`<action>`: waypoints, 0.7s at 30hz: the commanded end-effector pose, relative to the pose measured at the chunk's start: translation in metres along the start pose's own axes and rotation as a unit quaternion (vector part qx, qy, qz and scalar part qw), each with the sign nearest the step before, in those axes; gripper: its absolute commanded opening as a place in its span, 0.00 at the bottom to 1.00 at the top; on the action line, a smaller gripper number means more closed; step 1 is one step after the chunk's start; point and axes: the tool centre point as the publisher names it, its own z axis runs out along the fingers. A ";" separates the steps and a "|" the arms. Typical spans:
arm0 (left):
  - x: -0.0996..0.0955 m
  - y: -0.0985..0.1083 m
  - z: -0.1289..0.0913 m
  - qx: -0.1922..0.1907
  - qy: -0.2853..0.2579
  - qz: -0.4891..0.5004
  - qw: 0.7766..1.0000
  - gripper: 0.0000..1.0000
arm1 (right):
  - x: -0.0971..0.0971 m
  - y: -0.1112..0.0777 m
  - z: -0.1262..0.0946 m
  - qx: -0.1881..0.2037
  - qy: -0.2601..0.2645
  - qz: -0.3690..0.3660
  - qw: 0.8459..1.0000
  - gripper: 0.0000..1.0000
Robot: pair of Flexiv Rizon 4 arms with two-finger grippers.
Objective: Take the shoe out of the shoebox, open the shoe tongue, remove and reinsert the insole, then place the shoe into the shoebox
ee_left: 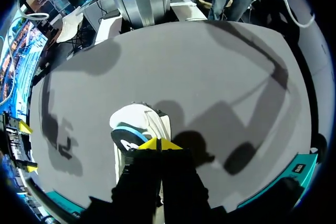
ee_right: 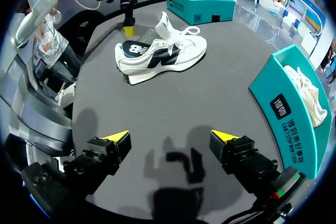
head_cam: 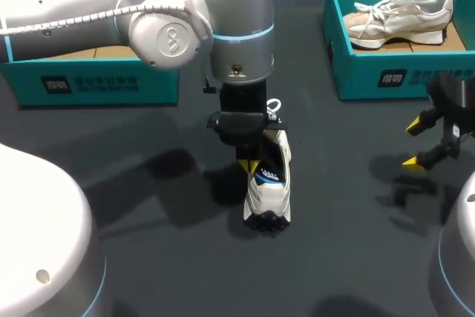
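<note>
Two shoes, two shoeboxes, two arms.

1. Table: dark, smooth, matt top with a faint sheen.
2. Shoe at the centre: smooth white upper, glossy black panels, woven cloth laces.
3. Ten o'clock shoebox and two o'clock shoebox: teal card, bare brown card inside.
4. Beige shoe at two o'clock: soft, napped, mesh-like cloth.
5. Left arm: satin silver metal.
6. Left gripper and right gripper: matt black plastic, bright yellow tips.
</note>
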 end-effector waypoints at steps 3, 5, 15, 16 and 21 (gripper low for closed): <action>-0.006 0.001 0.022 -0.002 0.008 0.005 1.000 0.00 | 0.002 0.000 0.000 0.001 -0.001 0.000 1.000 1.00; -0.007 0.004 0.030 0.002 0.007 0.007 1.000 0.00 | 0.002 0.000 0.000 0.001 -0.001 0.000 1.000 1.00; -0.005 0.007 0.031 0.003 0.005 0.000 1.000 0.00 | 0.002 0.000 0.000 0.001 -0.001 0.000 1.000 1.00; -0.004 0.006 0.027 0.001 0.001 0.001 1.000 0.00 | 0.002 0.000 0.000 0.001 -0.001 0.000 1.000 1.00; 0.000 0.003 0.011 -0.003 -0.015 0.010 1.000 0.00 | 0.002 0.000 0.000 0.001 -0.001 0.000 1.000 1.00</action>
